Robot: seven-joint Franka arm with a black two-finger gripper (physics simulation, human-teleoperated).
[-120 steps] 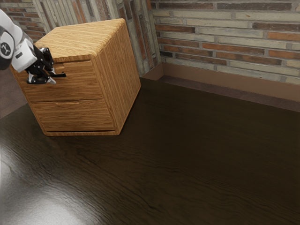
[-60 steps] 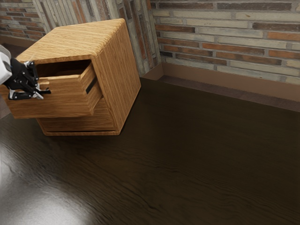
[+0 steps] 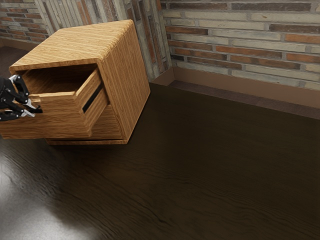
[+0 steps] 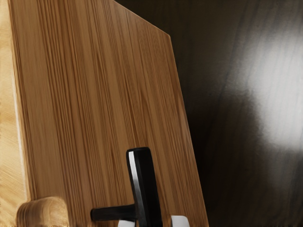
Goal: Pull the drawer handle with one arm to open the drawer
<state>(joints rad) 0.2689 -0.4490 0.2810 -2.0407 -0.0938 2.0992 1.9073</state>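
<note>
Upper drawer (image 3: 50, 117) is shown drawn well out of cabinet (image 3: 120, 75); opening is judged nearly done; gripper (image 3: 19, 104) is set at drawer's front, its closure not discernible.

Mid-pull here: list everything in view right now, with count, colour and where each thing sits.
cabinet: 1, light brown wood, on the table at the exterior view's upper left, close to the wall
top drawer: 1, same wood, pulled well out of the cabinet
bottom drawer: 1, same wood, under the top drawer and mostly hidden by it
drawer handle: 1, pale wood, on the top drawer's front, beside the hand
table: 1, dark brown and glossy, under the cabinet
brick wall: 1, grey and reddish, behind the table
hand: 1, black, at the top drawer's front, at the exterior view's left edge
</note>
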